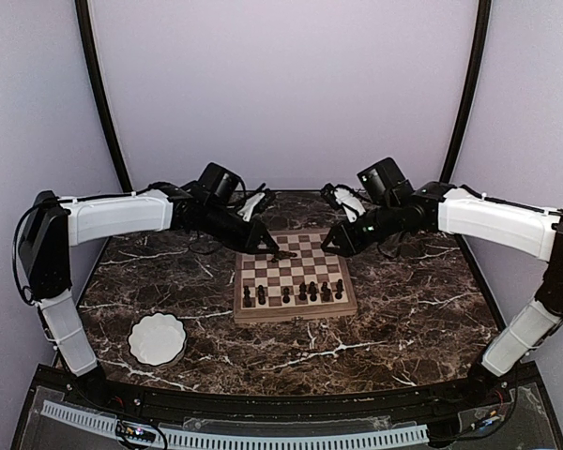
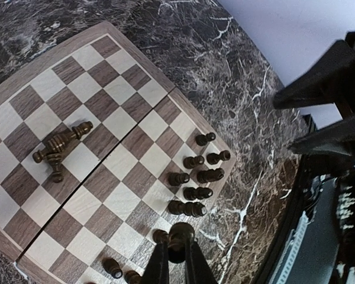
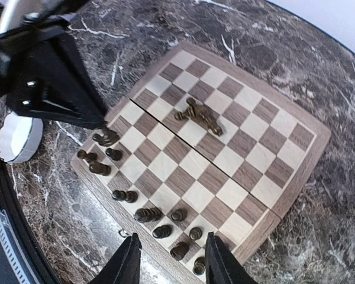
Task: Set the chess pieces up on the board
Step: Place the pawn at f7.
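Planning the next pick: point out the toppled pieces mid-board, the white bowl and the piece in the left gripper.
toppled pieces [image 3: 200,118]: right wrist view, middle of the heap.
white bowl [image 1: 157,339]: top external view, its bare inside.
held piece [image 2: 180,236]: left wrist view, its rounded head.

Top view: chess pieces [image 1: 312,292] too small to type; both sets of jaws merge into dark blobs over the board [image 1: 291,265]. Left wrist: left gripper [image 2: 177,251] fingers run off the bottom edge, base of the gripped piece [image 2: 181,234] hidden between them, board's near corner out of frame. Right wrist: right gripper [image 3: 173,257] fingers cropped at bottom; left arm [image 3: 53,83] covers part of one board edge and part of the bowl [image 3: 18,142].
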Controlling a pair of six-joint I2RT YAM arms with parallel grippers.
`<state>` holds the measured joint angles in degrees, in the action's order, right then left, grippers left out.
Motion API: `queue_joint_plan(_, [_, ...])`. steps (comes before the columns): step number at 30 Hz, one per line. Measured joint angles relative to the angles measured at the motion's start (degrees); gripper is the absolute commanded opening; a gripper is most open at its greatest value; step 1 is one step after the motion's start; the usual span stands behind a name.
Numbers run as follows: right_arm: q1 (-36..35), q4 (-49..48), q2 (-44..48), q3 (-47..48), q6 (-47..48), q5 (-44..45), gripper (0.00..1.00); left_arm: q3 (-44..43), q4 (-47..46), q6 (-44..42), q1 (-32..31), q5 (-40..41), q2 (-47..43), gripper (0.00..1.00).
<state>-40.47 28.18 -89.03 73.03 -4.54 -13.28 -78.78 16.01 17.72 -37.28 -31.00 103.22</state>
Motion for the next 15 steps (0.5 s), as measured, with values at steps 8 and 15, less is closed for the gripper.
queue_joint_plan(8, [-0.02,-0.35,0.02,-3.65,-2.21,3.06,0.39,-6.56,11.87,-11.06,-8.55,14.38,1.51,0.08])
queue_joint_plan(15, [0.00,-1.09,0.02,-5.90,-3.13,4.11,0.39,-9.09,17.66,-14.86,-10.56,21.77,5.70,0.08])
